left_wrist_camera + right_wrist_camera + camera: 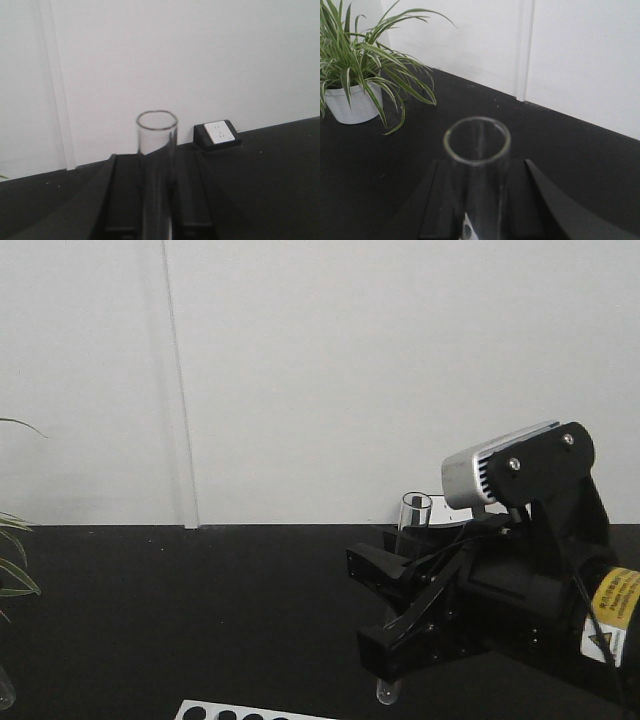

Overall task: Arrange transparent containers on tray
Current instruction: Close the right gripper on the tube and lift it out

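**Item 1. Right gripper**: You are keeping its black fingers closed down to the width of one glass tube. They are pinching the right test tube around its middle. The tube is standing nearly upright above the right half of the black table, leaning slightly. Its flared rim is uppermost and its rounded bottom is showing below the fingers. In the right wrist view the open rim is facing the camera.

**Item 2. Left gripper**: You are seeing this one in the left wrist view only. Its two dark fingers are lying flat against either side of the left test tube, gripping it with no gap showing. The tube's rim is pointing up.

**Item 3. White rack**: It is lying on the table's near edge, with round black holes on top. The picture is cutting most of it off.

**Item 4. Potted plant**: It is standing in a white pot on the table's left side, with its striped leaves spreading out over the table.

**Item 5. Socket box**: It is sitting at the table's back edge, against the white wall.
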